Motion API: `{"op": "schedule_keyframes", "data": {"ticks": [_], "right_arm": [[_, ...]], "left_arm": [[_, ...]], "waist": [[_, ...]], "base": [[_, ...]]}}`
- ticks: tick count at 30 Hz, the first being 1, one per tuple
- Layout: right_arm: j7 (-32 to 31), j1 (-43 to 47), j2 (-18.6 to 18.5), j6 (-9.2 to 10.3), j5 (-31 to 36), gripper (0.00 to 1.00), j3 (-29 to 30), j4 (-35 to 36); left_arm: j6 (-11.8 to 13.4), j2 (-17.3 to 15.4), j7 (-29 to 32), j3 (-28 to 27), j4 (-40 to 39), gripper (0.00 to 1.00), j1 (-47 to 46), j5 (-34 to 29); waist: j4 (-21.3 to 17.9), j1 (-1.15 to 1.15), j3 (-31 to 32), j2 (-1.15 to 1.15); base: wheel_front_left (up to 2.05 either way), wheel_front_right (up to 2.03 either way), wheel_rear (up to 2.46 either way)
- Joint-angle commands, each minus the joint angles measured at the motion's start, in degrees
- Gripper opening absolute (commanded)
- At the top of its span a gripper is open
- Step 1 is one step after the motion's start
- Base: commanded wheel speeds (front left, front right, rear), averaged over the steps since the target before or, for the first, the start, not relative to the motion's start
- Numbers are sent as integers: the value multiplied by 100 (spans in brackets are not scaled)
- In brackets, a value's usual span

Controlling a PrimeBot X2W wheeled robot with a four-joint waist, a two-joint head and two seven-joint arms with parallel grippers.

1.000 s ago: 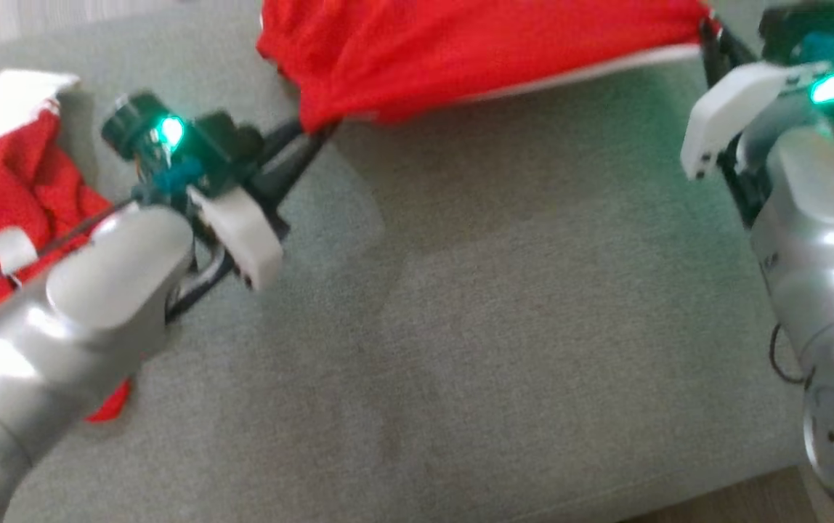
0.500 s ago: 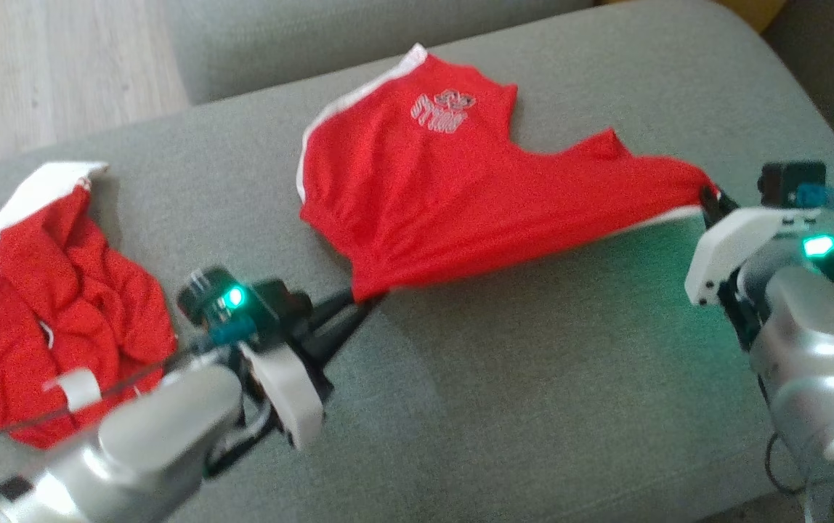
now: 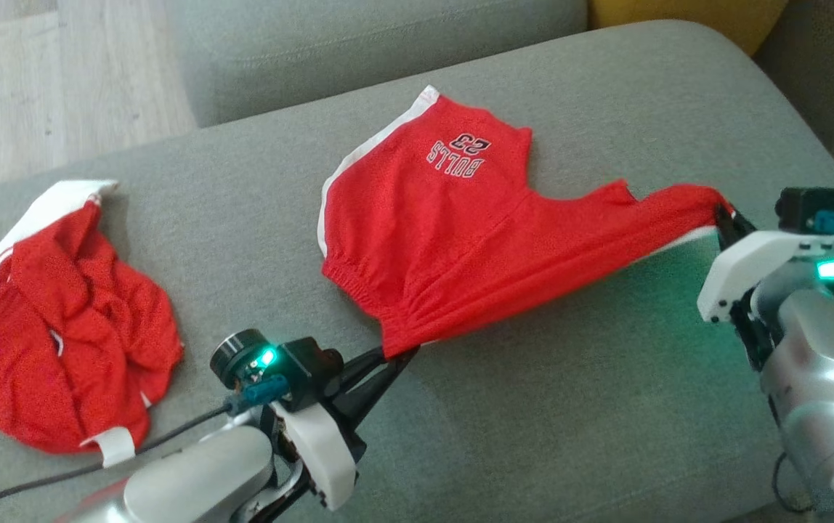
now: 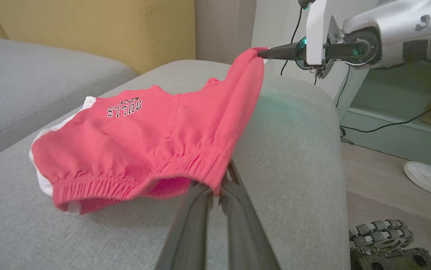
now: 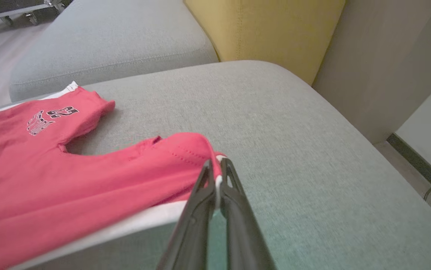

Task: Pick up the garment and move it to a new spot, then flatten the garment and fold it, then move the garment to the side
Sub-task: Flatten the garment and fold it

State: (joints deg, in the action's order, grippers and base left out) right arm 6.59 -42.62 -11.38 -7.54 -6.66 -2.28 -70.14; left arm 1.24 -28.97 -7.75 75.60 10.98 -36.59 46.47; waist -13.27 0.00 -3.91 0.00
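I've got the red shorts (image 3: 460, 240) stretched between both hands. My left hand (image 3: 398, 353) is pinched closed on the elastic waistband and my right hand (image 3: 722, 215) on a white-trimmed edge. The cloth beyond my fingertips rests on the grey cushion (image 3: 548, 407), BULLS print up.

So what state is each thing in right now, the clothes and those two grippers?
Bulls shorts: stretched between both grippers, far part lying on the sofa cushion.
Left gripper: shut on the shorts' waistband.
Right gripper: shut on another corner of the shorts.
Second red garment: crumpled, lying loose on the cushion.
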Motion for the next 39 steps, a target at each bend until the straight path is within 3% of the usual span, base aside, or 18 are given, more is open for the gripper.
{"op": "schedule_keyframes", "data": {"ticks": [1,11,19,31,39], "right_arm": [[43,-131,-70,5,-87,0,-132,331],[-289,-498,21,5,-232,0,-176,1119],[-578,-1213,71,5,66,0,-52,1474],[-627,-2127,106,5,990,0,-2,972],[-407,-2463,40,5,1295,0,130,512]], "left_arm": [[69,-201,24,-321,-99,0,-264,92],[20,-183,253,-647,-63,0,-675,426],[-140,-49,546,-974,136,0,-1347,694],[-392,442,1112,-972,913,0,-2218,748],[-542,802,1104,-876,1396,0,-2488,678]], "waist": [[86,0,-110,0],[539,0,-587,0],[1044,0,-1137,0],[1628,0,-1831,0],[1863,0,-2111,0]], "base": [[0,0,0],[0,0,0],[0,0,0],[0,0,0],[0,0,0]]}}
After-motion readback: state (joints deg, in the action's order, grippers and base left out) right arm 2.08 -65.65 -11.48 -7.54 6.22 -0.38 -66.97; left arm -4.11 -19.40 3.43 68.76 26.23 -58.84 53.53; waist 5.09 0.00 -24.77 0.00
